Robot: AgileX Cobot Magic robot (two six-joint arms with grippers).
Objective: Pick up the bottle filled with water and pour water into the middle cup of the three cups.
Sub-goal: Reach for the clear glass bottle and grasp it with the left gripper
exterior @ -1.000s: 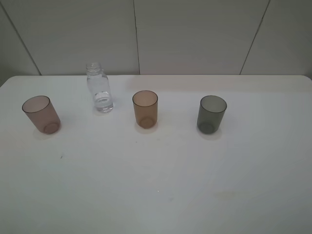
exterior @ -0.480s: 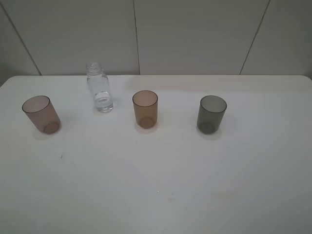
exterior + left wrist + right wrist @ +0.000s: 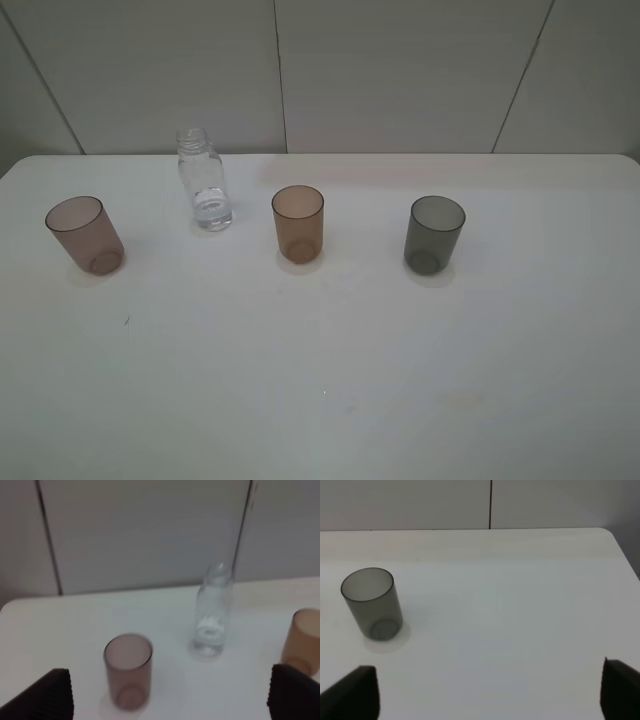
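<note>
The clear bottle (image 3: 205,183) stands upright toward the back left of the white table, with some water in it. The three cups stand in a row: pinkish-mauve (image 3: 84,234), amber-brown middle cup (image 3: 298,223), dark grey (image 3: 434,234). No gripper shows in the high view. In the left wrist view my left gripper (image 3: 170,700) is open and empty, well short of the mauve cup (image 3: 128,670), the bottle (image 3: 213,613) and the amber cup (image 3: 303,639). In the right wrist view my right gripper (image 3: 490,690) is open and empty, with the grey cup (image 3: 371,603) ahead and off to one side.
The white table (image 3: 330,350) ends at a pale panelled wall (image 3: 400,70) behind the bottle. Its rounded far right corner (image 3: 612,535) shows in the right wrist view.
</note>
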